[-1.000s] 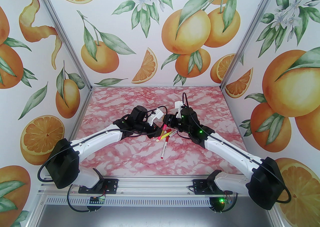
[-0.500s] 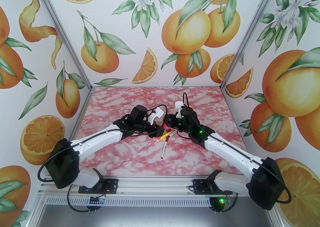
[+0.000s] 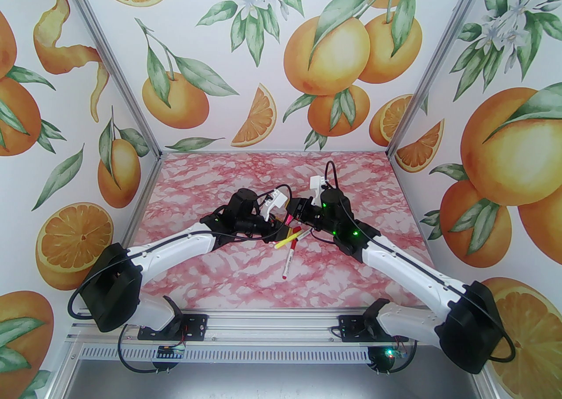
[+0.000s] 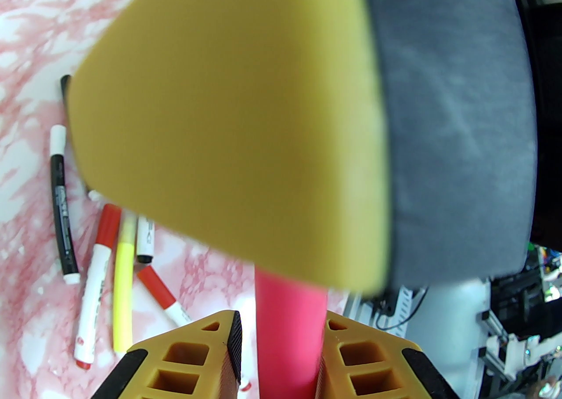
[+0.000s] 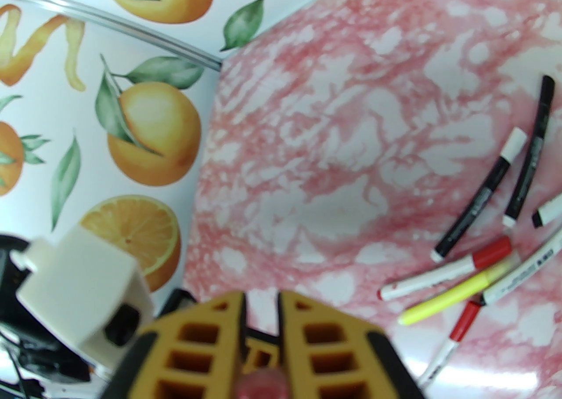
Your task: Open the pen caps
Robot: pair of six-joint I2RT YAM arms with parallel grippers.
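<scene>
A pink pen (image 3: 289, 217) is held above the table between both grippers. My left gripper (image 4: 281, 322) has its fingers closed around the pink barrel (image 4: 290, 335), with a thin gap showing on the left side. My right gripper (image 5: 261, 296) is shut on the pen's other end (image 5: 261, 384); whether that end is a cap is hidden. One big right finger (image 4: 246, 125) blocks most of the left wrist view. Below lie a neon yellow pen (image 3: 285, 241) and white pens with red pen caps (image 5: 494, 254). Two black pens (image 5: 478, 204) lie beside them.
The pile of pens (image 4: 94, 283) lies on the pink marbled table (image 3: 219, 265) right under the grippers. Orange-print walls (image 3: 272, 59) close in the back and both sides. The left wrist camera housing (image 5: 83, 291) sits close to my right fingers.
My left gripper loosened and closed in again on the pink pen. Both wrists shifted slightly, and the pink pen now sits a little higher and further back.
</scene>
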